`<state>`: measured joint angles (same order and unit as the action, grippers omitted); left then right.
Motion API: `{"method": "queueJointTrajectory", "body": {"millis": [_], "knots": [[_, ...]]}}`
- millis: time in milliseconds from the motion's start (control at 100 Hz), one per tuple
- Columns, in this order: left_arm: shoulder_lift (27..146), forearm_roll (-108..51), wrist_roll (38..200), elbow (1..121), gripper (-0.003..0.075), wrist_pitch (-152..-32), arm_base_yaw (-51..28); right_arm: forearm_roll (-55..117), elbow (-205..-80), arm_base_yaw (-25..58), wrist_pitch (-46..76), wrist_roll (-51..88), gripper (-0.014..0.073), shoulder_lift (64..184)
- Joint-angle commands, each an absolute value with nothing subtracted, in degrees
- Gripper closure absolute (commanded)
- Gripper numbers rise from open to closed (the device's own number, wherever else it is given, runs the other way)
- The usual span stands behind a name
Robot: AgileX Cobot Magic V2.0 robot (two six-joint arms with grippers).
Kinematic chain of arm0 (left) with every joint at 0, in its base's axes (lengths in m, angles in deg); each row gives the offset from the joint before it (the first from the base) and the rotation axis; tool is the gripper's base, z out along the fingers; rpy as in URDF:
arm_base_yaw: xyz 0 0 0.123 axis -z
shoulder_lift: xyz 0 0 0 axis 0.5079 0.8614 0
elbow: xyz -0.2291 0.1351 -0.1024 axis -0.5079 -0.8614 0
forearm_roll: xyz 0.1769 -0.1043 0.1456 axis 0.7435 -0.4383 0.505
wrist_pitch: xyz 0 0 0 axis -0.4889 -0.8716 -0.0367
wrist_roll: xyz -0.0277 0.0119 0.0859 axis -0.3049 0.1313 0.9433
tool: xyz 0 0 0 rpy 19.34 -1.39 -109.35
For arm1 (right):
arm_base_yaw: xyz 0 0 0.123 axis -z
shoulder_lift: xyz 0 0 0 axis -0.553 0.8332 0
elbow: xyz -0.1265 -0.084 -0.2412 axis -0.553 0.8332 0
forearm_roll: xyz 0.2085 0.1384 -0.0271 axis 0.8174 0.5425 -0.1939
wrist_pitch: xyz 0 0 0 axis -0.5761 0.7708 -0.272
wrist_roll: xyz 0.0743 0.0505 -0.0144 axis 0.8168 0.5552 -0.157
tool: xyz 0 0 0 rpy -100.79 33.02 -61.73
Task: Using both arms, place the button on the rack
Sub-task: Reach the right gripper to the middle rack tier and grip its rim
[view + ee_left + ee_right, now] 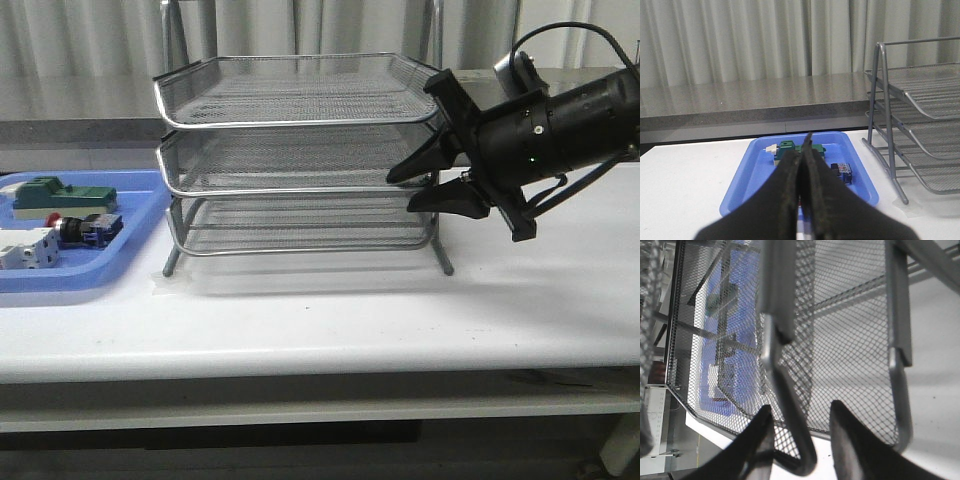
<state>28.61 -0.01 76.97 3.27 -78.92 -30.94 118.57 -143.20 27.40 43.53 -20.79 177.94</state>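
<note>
The right gripper was partly open around the rack's right front rim, while the button lay in the blue tray.

The right arm's matte black cylindrical wrist had a ribbed collar and one tiny green light on its side. A black cable looped over it, beside a small grey camera housing. Its black angular gripper ended in two tapering pointed fingers. The left arm's black gripper showed rough, worn-looking fingers.
</note>
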Motion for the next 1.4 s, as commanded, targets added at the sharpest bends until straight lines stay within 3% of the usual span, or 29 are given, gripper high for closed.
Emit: {"method": "queueJointTrajectory", "body": {"millis": [0,150,300,610,1240,1390], "knots": [[26.8,-0.6,76.4,1.4,0.0741,-74.3,-31.1,122.0,-144.8,27.4,47.0,-21.7,0.0383,175.3],[26.8,-0.6,76.4,1.4,0.0741,-74.3,-31.1,121.8,-144.8,27.4,47.1,-21.7,0.0559,175.3],[26.8,-0.6,76.4,1.4,0.0741,-74.3,-31.1,120.6,-144.8,27.4,47.1,-21.7,0.0619,175.3],[26.8,-0.6,76.4,1.4,0.0741,-74.3,-31.1,117.4,-141.3,27.4,51.7,-21.7,0.0620,174.8],[26.8,-0.6,76.4,1.4,0.0741,-74.3,-31.1,116.4,-119.9,27.4,52.9,-32.1,0.0616,162.2],[26.8,-0.6,76.4,1.4,0.0741,-74.3,-31.1,116.6,-119.4,27.4,53.4,-32.2,0.0511,161.4]]}}
